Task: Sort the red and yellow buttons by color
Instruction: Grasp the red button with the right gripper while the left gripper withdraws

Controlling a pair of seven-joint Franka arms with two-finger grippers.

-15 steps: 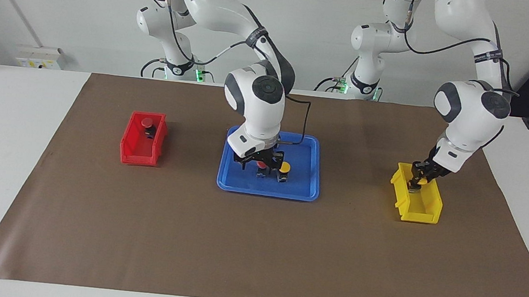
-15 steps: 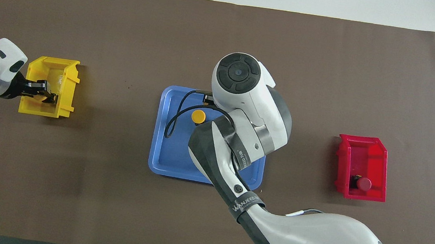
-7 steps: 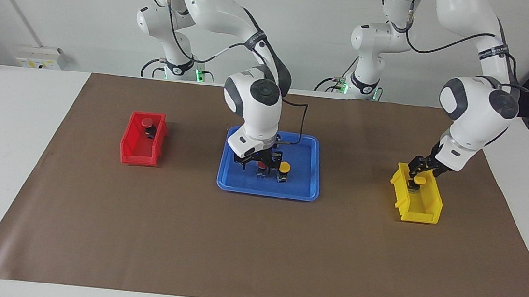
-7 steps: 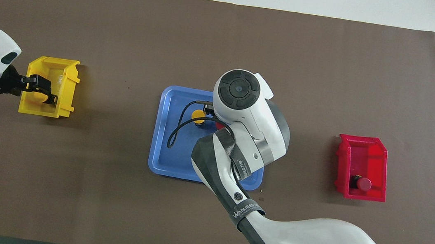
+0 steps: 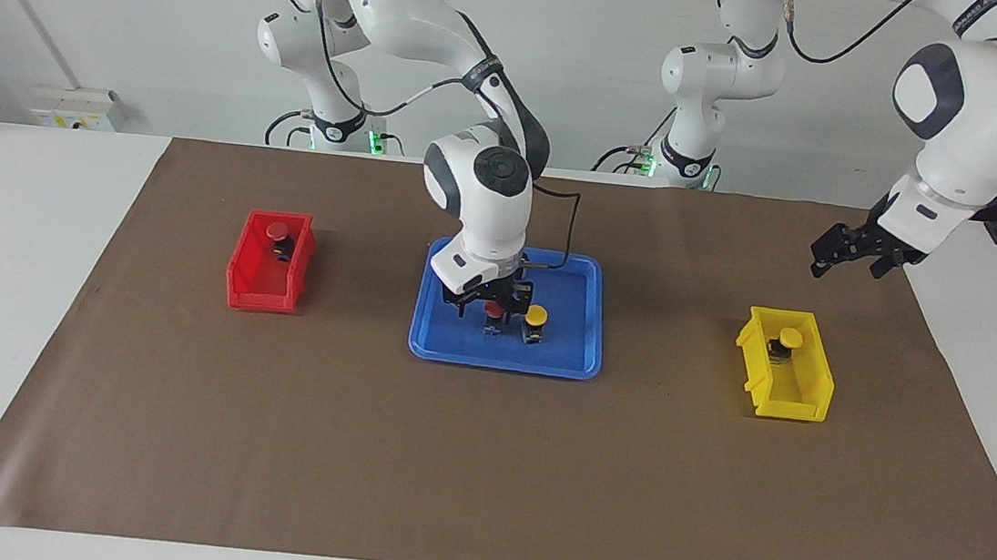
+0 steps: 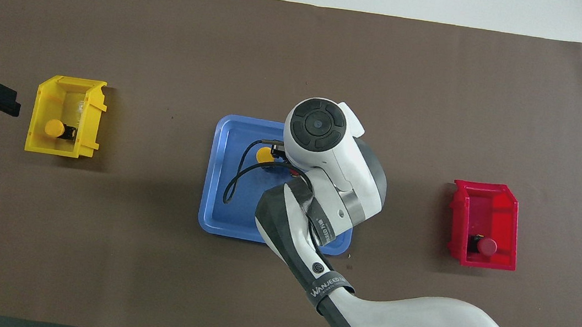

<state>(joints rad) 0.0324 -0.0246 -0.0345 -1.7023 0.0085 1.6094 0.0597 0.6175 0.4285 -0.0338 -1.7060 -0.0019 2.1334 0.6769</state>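
Two buttons binned: yellow button now sits in yellow bin, freed by left gripper (risen, fingers apart, empty). Right gripper has lowered around red button in blue tray, grip unclear; second yellow button beside it.

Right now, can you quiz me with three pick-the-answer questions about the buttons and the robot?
1. Where is the red button that is outside the red bin? A) in the blue tray B) on the white table C) on the floor
2. How many buttons sit in the yellow bin? A) none B) one C) three
3. How is the left gripper? A) shut on a button B) shut on a bin C) open, empty
Answers: 1 A, it stands in the tray, with the right gripper down at it; 2 B, one yellow button shows inside; 3 C, it hangs open, holding nothing.
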